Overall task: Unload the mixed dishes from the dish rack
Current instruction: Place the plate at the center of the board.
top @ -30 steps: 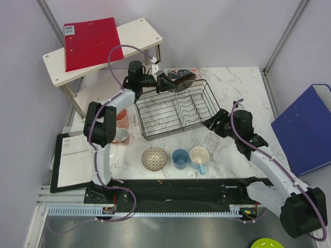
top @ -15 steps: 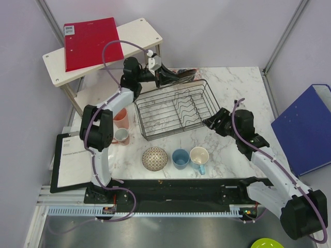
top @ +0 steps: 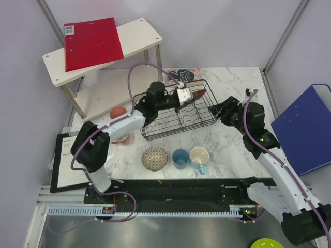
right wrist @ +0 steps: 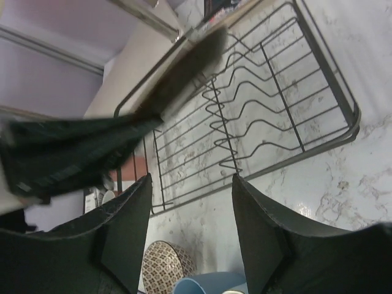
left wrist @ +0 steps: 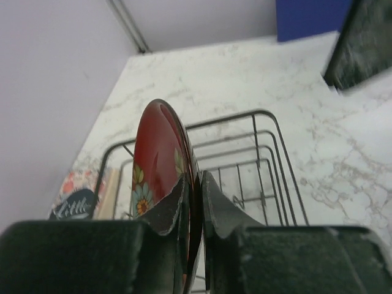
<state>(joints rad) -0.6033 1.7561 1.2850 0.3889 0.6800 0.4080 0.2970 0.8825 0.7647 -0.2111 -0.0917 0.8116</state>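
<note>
My left gripper [top: 184, 96] is shut on the dark red-brown plate [top: 199, 93], holding it on edge above the far part of the dish rack [top: 155, 133]. Seen from the left wrist, the fingers pinch the plate's rim [left wrist: 156, 156], with the rack's wires [left wrist: 269, 153] below. My right gripper [top: 219, 108] hangs open by the rack's right end, nothing between its fingers [right wrist: 122, 226]. No other dishes show in the rack [right wrist: 275, 104]. On the table in front stand the red-speckled bowl [top: 154, 158], the blue cup [top: 180, 158] and the light-blue mug [top: 199, 156]. The salmon-pink tumbler [top: 118, 112] stands left of the rack.
A white two-tier shelf [top: 139, 33] with a red folder [top: 92, 41] stands at the back left. A blue binder [top: 305, 129] lies to the right, a clipboard with paper [top: 70, 163] to the near left, a floral packet [top: 186, 75] behind the rack, a lime-green dish [top: 268, 243] at the bottom right.
My left arm has swung the plate from the rack's far edge rightward over the rack. My right gripper has risen toward the rack's right end, still open.
</note>
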